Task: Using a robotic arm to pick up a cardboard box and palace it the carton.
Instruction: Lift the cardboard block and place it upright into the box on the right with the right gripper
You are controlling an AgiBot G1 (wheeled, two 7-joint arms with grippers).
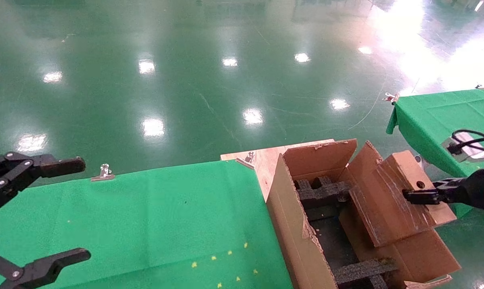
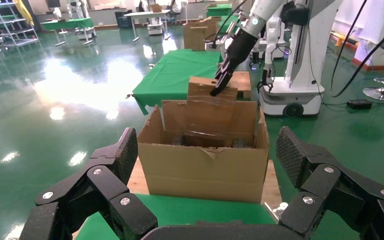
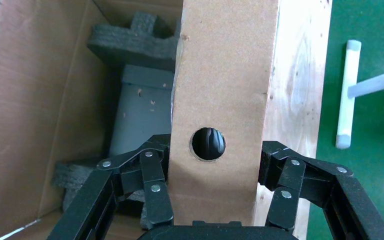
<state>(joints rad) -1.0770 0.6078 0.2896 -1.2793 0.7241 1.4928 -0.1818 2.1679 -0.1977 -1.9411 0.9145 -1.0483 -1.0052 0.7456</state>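
My right gripper (image 1: 416, 196) is shut on the cardboard box (image 1: 398, 196), a small flat brown box with a round hole in its side. It holds the box tilted over the right part of the carton (image 1: 290, 224), partly lowered among the flaps. The carton is large and open, with black foam inserts (image 1: 322, 192). In the right wrist view the fingers (image 3: 155, 165) clamp both faces of the box (image 3: 225, 90) above the foam (image 3: 130, 40). The left wrist view shows the white robotic arm (image 2: 260, 15), the box (image 2: 212, 107) and the carton (image 2: 202, 170). My left gripper (image 1: 81, 208) is open and empty at the far left.
The carton stands on a wooden board (image 1: 266, 158) at the end of a green-cloth table (image 1: 145, 212) with metal clips (image 1: 104, 172). A second green table (image 1: 446, 116) is at the right. The shiny green floor lies beyond. A white robot base (image 2: 300, 75) stands behind the carton.
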